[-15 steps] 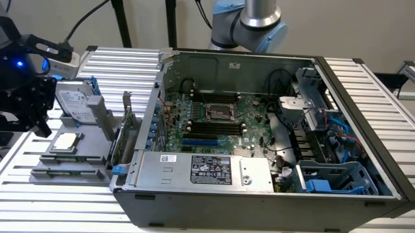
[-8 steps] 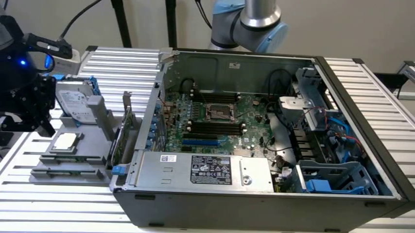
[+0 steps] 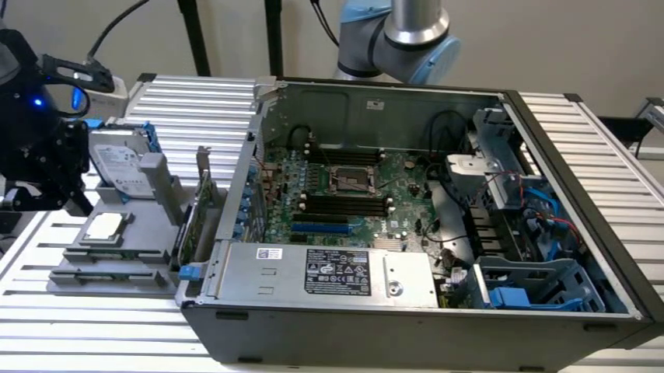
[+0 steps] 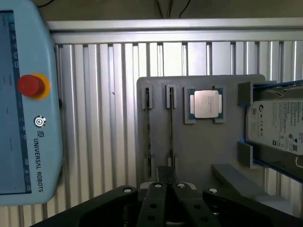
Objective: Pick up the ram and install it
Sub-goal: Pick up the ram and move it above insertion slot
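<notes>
Grey plastic holder plate (image 4: 199, 156) on the ribbed aluminium worktop (image 4: 94, 118) carries the ram (image 4: 171, 132), a long, thin circuit-board stick set on edge in a slot. My black hand (image 4: 165, 187) hangs closed and empty at its near end, and the stick's long axis runs straight away from me.

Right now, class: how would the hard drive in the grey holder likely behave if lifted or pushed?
The hard drive looks like a rigid metal-cased block, so probably stiff and heavy for its size. Its smooth labelled face may be slippery. Blocks on the grey holder flank it, so a push would likely be stopped.
</notes>
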You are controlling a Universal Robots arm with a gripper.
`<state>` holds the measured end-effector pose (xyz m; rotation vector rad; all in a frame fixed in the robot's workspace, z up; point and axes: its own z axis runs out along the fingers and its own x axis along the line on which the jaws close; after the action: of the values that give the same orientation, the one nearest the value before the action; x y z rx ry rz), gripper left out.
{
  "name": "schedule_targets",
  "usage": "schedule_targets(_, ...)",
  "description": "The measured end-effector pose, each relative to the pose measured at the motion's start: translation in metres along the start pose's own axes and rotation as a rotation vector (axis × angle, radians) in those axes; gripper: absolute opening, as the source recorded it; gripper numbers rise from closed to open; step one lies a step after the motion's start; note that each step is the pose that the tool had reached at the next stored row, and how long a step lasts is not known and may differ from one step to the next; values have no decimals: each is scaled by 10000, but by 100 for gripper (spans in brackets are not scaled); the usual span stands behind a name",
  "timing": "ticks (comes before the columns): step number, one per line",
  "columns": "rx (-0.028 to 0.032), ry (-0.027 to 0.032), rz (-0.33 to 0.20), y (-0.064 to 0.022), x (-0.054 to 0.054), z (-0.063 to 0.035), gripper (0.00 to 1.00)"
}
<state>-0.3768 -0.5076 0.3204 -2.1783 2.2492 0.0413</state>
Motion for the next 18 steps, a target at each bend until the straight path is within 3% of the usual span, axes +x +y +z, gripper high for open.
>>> schedule_targets(2,-5,-155,-18,1,17,9,11)
schedule_targets(3,-6,-177,-17,2,26,12,11)
schedule_targets(9,-9,-181,-17,0,69,34,12)
schedule_targets(11,-18,-180,-18,-1,84,46,18)
schedule_targets(12,-27,-180,-17,-1,90,53,30)
schedule_targets(14,-61,-180,-15,-1,101,67,30)
schedule_targets(15,-79,-178,-14,-1,104,74,36)
schedule_targets(18,-169,-176,-12,-2,110,104,36)
